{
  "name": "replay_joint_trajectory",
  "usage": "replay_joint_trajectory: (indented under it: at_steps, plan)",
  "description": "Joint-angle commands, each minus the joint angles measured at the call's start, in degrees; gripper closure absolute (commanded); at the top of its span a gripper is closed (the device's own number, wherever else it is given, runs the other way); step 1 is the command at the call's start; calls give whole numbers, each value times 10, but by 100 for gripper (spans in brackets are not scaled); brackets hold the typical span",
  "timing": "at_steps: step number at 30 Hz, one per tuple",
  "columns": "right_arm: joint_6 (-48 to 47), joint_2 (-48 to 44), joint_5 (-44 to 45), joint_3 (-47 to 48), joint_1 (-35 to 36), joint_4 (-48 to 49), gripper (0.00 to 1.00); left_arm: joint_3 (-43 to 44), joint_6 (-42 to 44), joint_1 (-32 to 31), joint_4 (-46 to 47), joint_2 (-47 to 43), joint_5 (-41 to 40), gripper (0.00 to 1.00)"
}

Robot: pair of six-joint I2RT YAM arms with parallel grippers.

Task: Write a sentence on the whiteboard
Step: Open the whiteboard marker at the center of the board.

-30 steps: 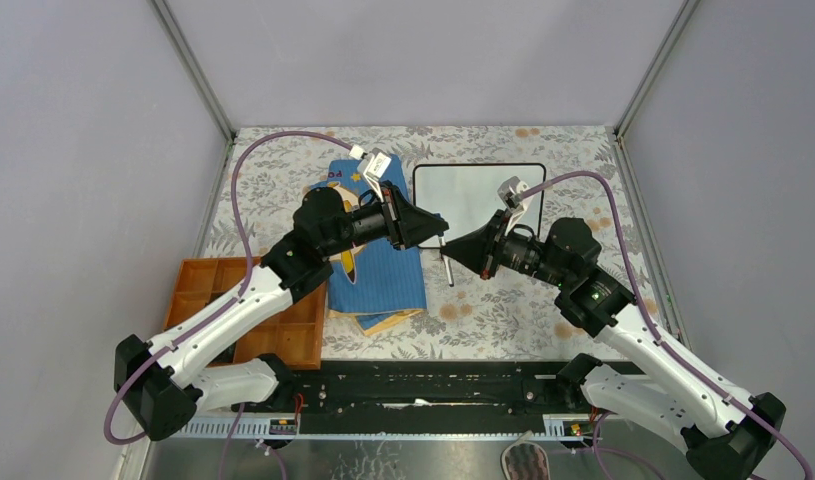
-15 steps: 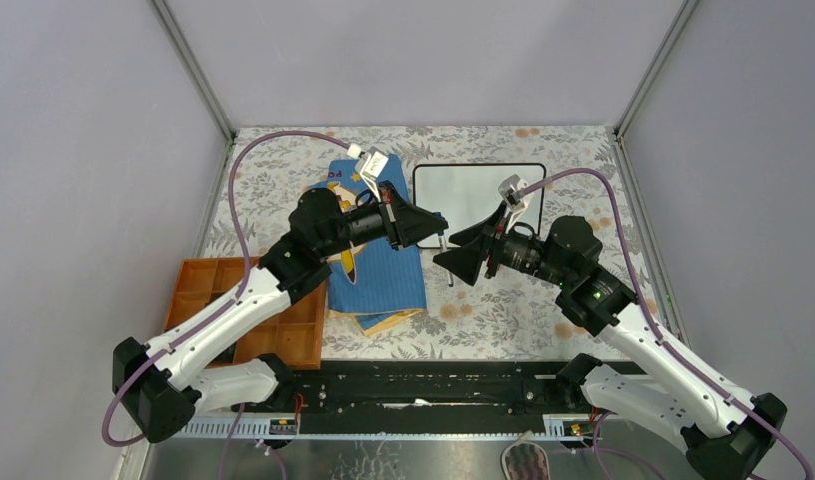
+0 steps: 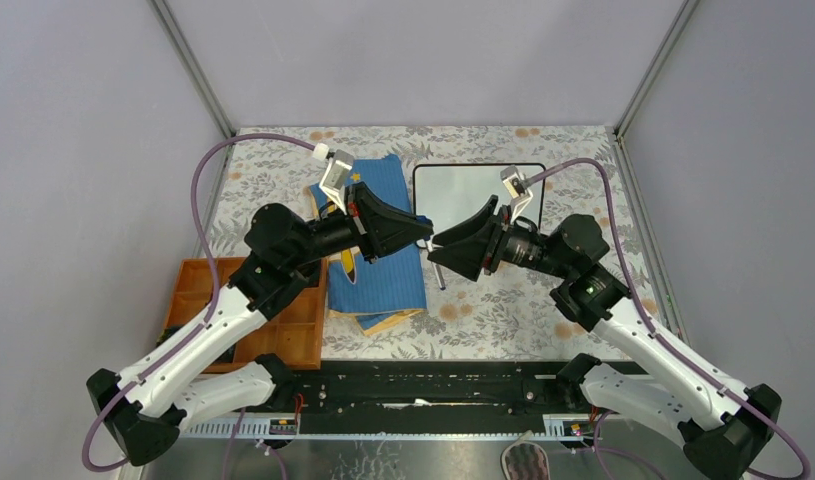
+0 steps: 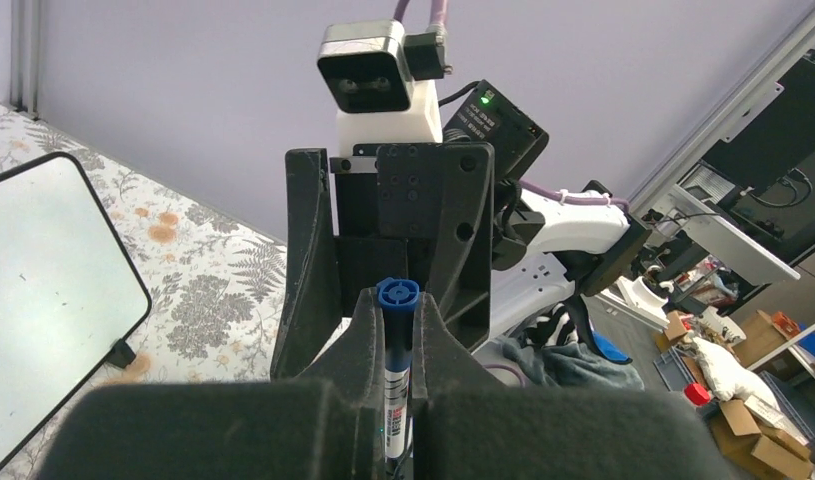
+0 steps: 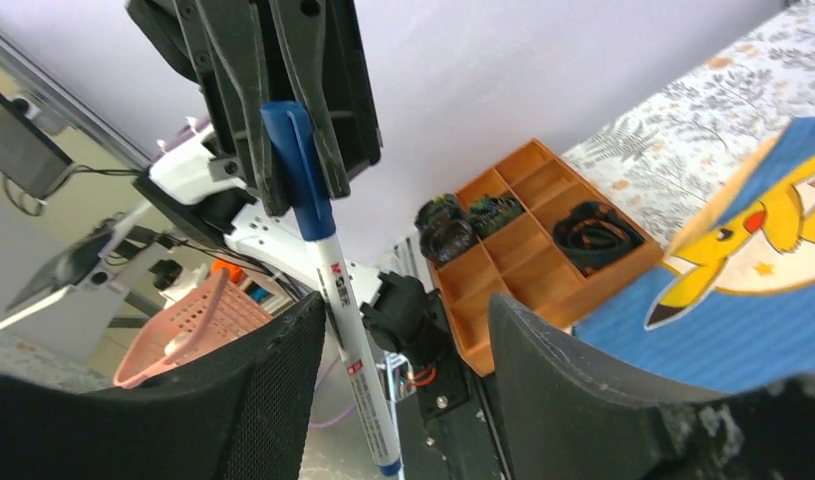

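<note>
Nearest the arm bases, the orange tray [image 3: 198, 285] sits at the left edge of the table [image 3: 503, 310], with the blue cartoon-print cloth [image 3: 388, 275] just beside it. Above the cloth's right edge the two grippers meet tip to tip. The left gripper [image 4: 396, 310] is pressed together on the marker [image 5: 333, 290], pinching it at its blue cap [image 5: 293, 150]. The white barrel runs out toward the right gripper [image 5: 403, 305], whose fingers are spread wide on either side of the barrel and appear to be apart from it.

Farther back, the whiteboard [image 3: 453, 190] lies flat on the table, partly covered by the right wrist. Its visible surface is bare, with no words on it.

The task appears to be at its opening stage. The marker is in hand but the cap is still on. Uncapping, carrying the tip to the board and writing the whole sentence all remain.
</note>
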Motion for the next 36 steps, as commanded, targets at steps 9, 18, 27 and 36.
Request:
replay_joint_trajectory:
  at_steps: [9,18,27,36]
  plan:
    - [106,34,-51,-6,1,167,38,-6,5,-2,45,-6,18,100]
    - [126,51,-70,-7,1,190,49,-2,6,-1,44,-8,15,100]
    - [133,50,-89,-14,1,195,55,3,10,-2,38,-10,8,100]
    - [107,38,-82,-24,1,169,100,3,10,-2,35,-19,-13,100]
